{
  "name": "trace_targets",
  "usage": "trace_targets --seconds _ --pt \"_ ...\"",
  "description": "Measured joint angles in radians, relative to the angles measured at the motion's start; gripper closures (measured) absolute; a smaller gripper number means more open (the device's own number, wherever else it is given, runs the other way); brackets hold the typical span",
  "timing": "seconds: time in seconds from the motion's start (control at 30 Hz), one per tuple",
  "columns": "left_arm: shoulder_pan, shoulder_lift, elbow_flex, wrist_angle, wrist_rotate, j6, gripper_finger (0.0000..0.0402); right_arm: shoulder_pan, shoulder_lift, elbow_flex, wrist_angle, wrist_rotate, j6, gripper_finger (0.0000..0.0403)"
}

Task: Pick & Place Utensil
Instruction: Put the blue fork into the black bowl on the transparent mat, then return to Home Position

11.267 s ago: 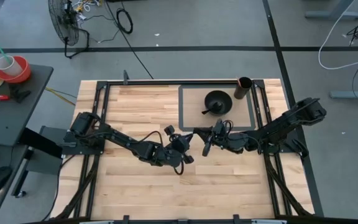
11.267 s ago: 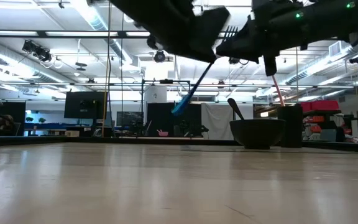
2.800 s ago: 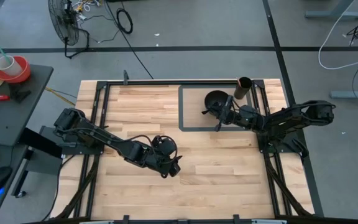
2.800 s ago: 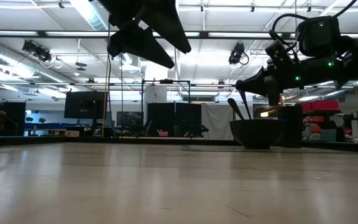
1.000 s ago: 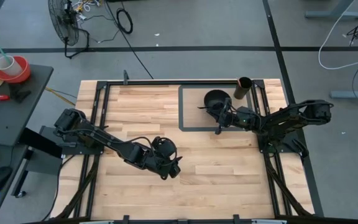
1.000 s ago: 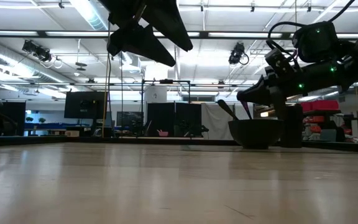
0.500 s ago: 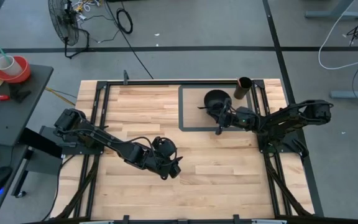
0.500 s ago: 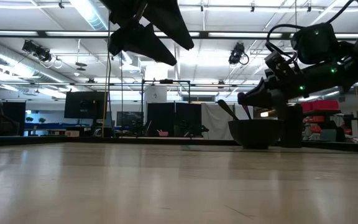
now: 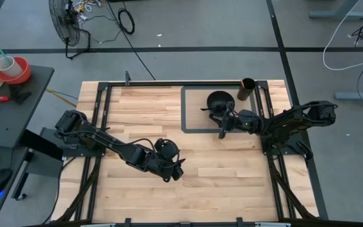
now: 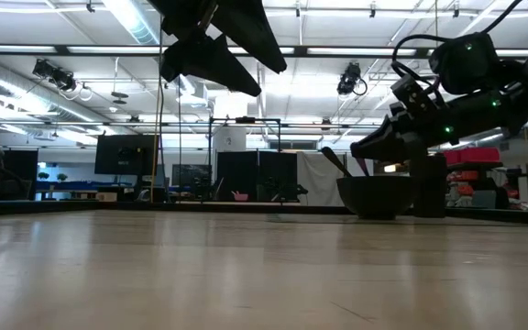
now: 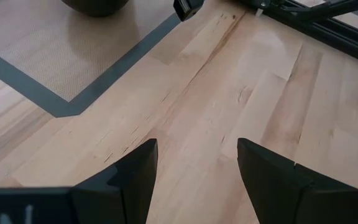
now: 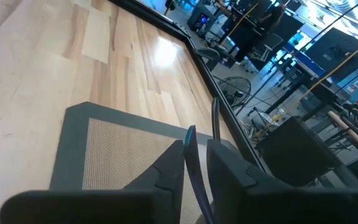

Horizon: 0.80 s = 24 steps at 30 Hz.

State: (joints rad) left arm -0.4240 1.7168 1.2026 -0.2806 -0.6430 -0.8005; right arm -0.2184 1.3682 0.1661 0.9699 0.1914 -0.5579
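The utensil, a thin blue-handled piece, stands slanting with its lower end in the black bowl on the grey mat. My right gripper hangs just over the bowl's near rim, its fingers a little apart on either side of the handle. A dark spoon also leans in the bowl. Over the bare wood at the table's middle, my left gripper hangs open with nothing between its fingers. My right gripper has the utensil's handle between its two fingers, near the handle's free end. A narrow gap shows between the handle and one finger. Whether the other finger touches the handle, I cannot tell.
A tall dark cup stands at the mat's far right corner, beside the bowl. A black frame runs along the table's edges. Bare wood lies between the two grippers and toward the near edge.
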Motion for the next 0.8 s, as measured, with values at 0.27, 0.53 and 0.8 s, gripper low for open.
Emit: trace_targets --seconds 0.27,0.53,0.8 --pt "0.000 0.000 0.000 0.014 0.008 0.003 0.0177 0.029 0.000 0.000 -0.042 0.036 0.020 0.0281" --pt "0.003 0.000 0.000 0.122 0.107 0.128 0.0177 0.070 -0.006 0.000 -0.057 0.102 0.033 0.0226" --pt "0.054 -0.004 0.000 0.189 0.234 0.239 0.0177 0.155 -0.097 0.000 -0.025 0.028 0.212 0.0191"
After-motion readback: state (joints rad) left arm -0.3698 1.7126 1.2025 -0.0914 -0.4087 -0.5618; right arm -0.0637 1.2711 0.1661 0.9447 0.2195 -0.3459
